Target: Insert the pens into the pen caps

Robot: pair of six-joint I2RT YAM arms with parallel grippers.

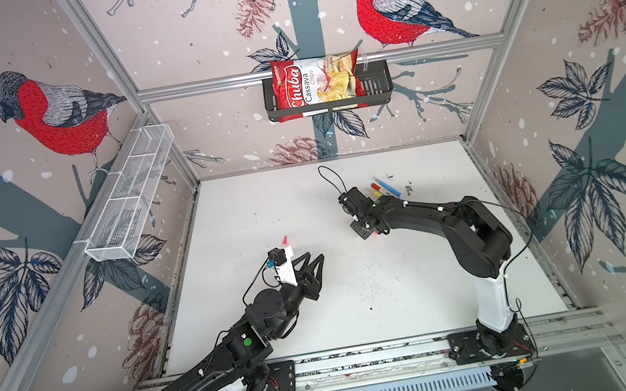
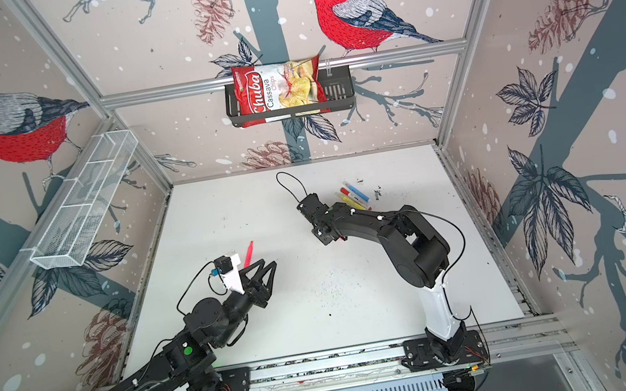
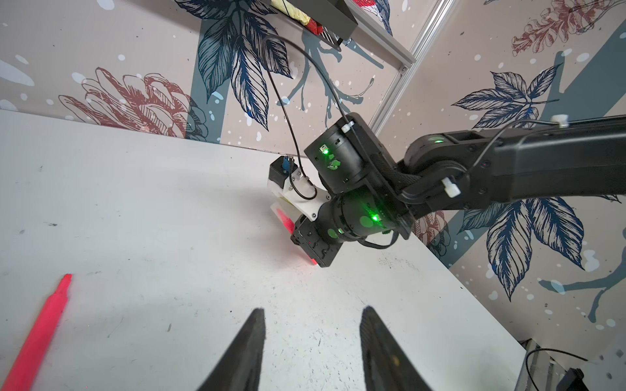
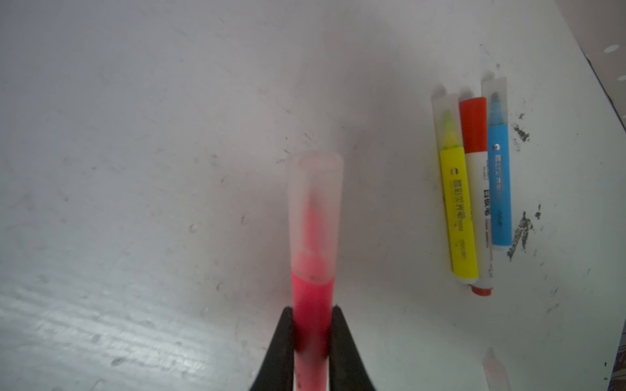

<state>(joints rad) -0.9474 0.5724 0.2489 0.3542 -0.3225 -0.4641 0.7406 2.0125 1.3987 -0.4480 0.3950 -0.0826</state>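
Near the middle of the tabletop, we are watching the right gripper clamping a pink highlighter by its barrel, the jaws pressing tight on both sides of it. A translucent cap is sitting over its tip and, as far as we are judging, is fully seated.

The coming move, we are reckoning, is turning on the row of three capped pens lying near this gripper, off to one side of the held pen. They are a yellow highlighter, a white-barrelled marker with a red cap and a blue highlighter, touching side by side. Their long axes are running nearly parallel to the held pen, with the caps pointing the same way. So we are expecting a sideways shift and a lowering, with little turning of the wrist. The right arm is by far the nearer one to that row.

We are also seeing the left gripper hanging partly open and holding nothing. An uncapped pink highlighter is lying flat just beside it, outside one finger, its tip pointing toward the back wall. The left arm is the nearer one to it. A pale blurred shape near the row may be its loose cap, though we are not managing to tell.
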